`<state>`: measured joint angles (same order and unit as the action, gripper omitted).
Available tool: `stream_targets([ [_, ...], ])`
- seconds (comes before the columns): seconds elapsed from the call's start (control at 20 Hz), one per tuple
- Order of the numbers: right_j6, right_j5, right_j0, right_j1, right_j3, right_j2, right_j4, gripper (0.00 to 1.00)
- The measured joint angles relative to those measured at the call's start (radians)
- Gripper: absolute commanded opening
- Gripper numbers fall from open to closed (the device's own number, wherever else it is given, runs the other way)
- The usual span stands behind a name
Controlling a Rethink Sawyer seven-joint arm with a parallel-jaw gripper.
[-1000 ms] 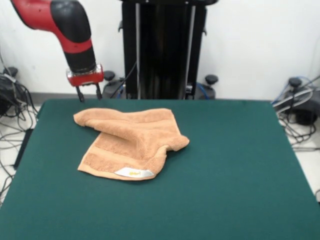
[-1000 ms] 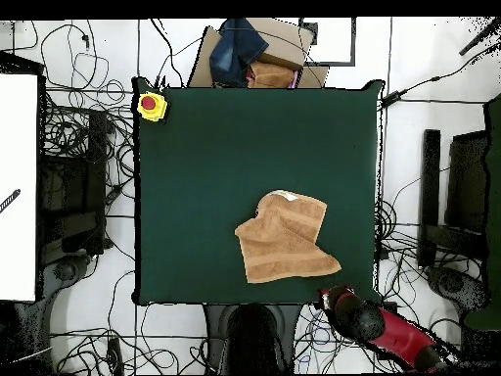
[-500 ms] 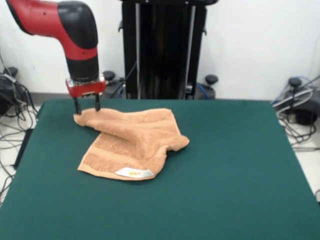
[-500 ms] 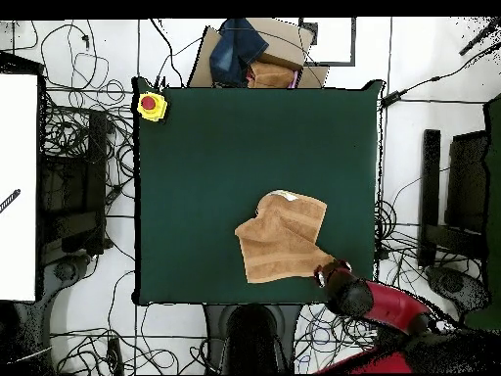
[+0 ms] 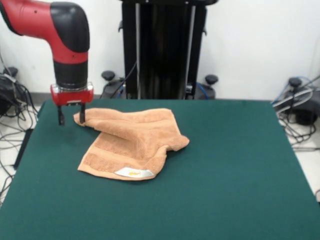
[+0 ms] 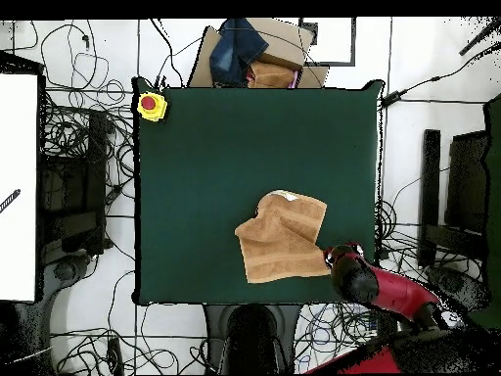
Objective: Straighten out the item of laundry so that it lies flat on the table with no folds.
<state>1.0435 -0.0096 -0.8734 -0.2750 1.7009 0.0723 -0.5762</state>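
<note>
The peach-orange towel (image 5: 132, 141) lies crumpled on the green table (image 5: 225, 165), its top layer folded over diagonally and its white label (image 5: 133, 173) at the near edge. My gripper (image 5: 71, 118) is open and low at the towel's far left corner: one finger (image 5: 81, 115) is at the corner's tip, the other stands over bare table to its left. It holds nothing. In the overhead view the towel (image 6: 282, 238) lies right of the table's (image 6: 215, 147) middle, near the robot's side, and the arm's end (image 6: 344, 266) covers the towel's bottom right corner.
The black pedestal (image 5: 162, 50) stands behind the table's far edge. A yellow box with a red button (image 6: 151, 105) sits on the top left corner of the table. A cardboard box with blue cloth (image 6: 250, 54) lies beyond the top edge. Cables cover the floor around.
The gripper has come toward the camera and shifted left in the front view, from above the table's far edge to the towel's far left corner. The towel has not moved.
</note>
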Motion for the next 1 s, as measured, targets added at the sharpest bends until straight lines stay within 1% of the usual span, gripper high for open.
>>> stream_targets([
  [0.15, 0.0, -0.007, -0.004, 0.007, -0.017, 0.002, 0.01, 1.0],
  [0.45, 0.0, -0.007, -0.048, 0.051, -0.058, 0.046, 0.016, 1.0],
  [0.55, 0.0, -0.007, -0.083, 0.09, -0.081, 0.083, 0.016, 1.0],
  [0.8, 0.0, -0.007, -0.125, 0.163, -0.117, 0.143, 0.016, 1.0],
  [1.0, 0.0, -0.006, -0.141, 0.167, -0.117, 0.158, 0.015, 1.0],
])
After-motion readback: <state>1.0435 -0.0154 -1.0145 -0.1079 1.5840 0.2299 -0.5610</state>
